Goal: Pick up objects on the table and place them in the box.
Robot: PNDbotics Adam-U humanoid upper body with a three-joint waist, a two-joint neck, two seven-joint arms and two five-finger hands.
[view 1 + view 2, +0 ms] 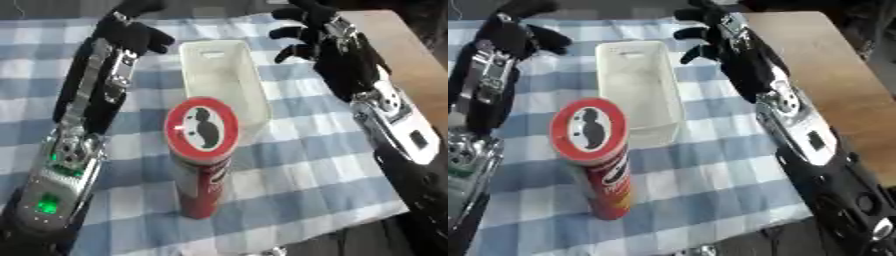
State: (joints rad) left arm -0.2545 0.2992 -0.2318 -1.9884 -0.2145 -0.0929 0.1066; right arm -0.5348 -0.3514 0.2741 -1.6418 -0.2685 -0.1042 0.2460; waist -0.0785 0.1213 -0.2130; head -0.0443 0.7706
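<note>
A tall red chip can [203, 165] with a red-and-white lid stands upright on the checked cloth, near the table's front edge. Just behind it lies a white rectangular box [221, 82], open on top with nothing seen inside. My left hand [133, 31] hovers at the box's far left, fingers curled loosely downward and holding nothing. My right hand [308, 31] hangs over the cloth at the box's far right corner, fingers spread and bent, nothing in it. Neither hand touches the can or the box.
A blue-and-white checked cloth [297, 170] covers most of the table. Bare wooden tabletop [833, 70] shows along the right side. My two forearms flank the can and box on either side.
</note>
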